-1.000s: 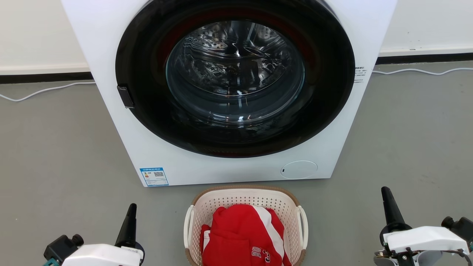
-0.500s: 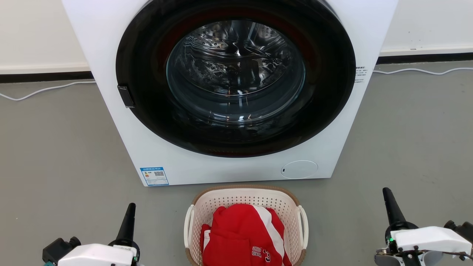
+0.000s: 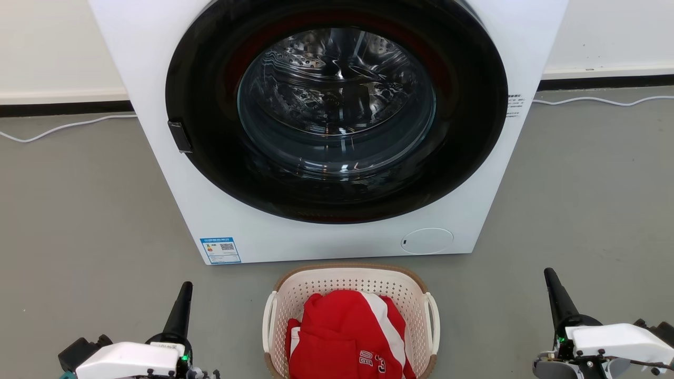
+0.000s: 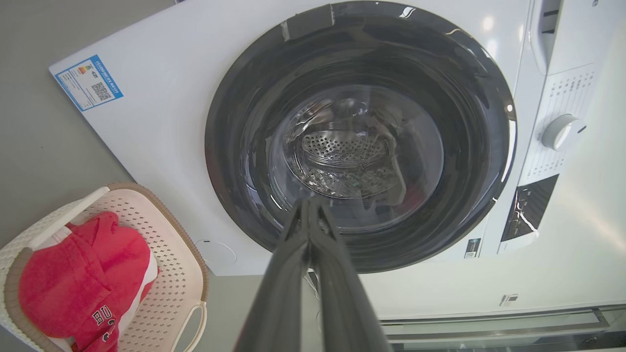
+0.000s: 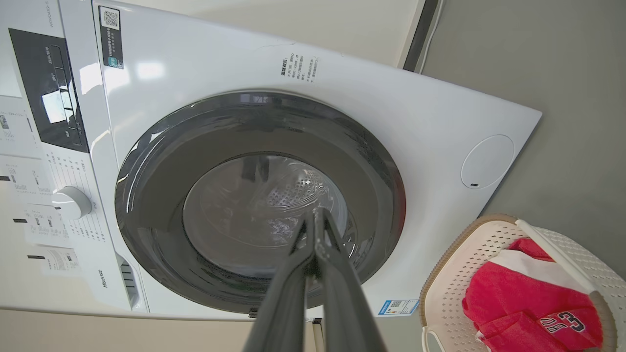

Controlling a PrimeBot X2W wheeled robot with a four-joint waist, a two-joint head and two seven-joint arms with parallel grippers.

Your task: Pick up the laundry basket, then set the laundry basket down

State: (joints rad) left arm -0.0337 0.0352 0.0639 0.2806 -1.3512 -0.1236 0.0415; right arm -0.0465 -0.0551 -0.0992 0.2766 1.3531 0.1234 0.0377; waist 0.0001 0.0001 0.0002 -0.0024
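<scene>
Plainly, the laundry basket [image 3: 348, 280] sat upright on the grey floor [image 3: 79, 210], just in front of the washing machine [image 3: 295, 242], with a red garment [image 3: 342, 331] heaped inside it. The left gripper [image 3: 185, 290] and the right gripper [image 3: 552, 279] hung low on either side of it. Each had its dark fingers pressed together on nothing, and each was well apart from the basket's white loop handles. From where I stood, that fitted two readings: a basket waiting to be lifted, or one set down again with the arms clear of it. I could not tell which step was in hand. I judged only that any further hold on the basket would call for the fingers to part, since closed like that they could take no handle.
</scene>
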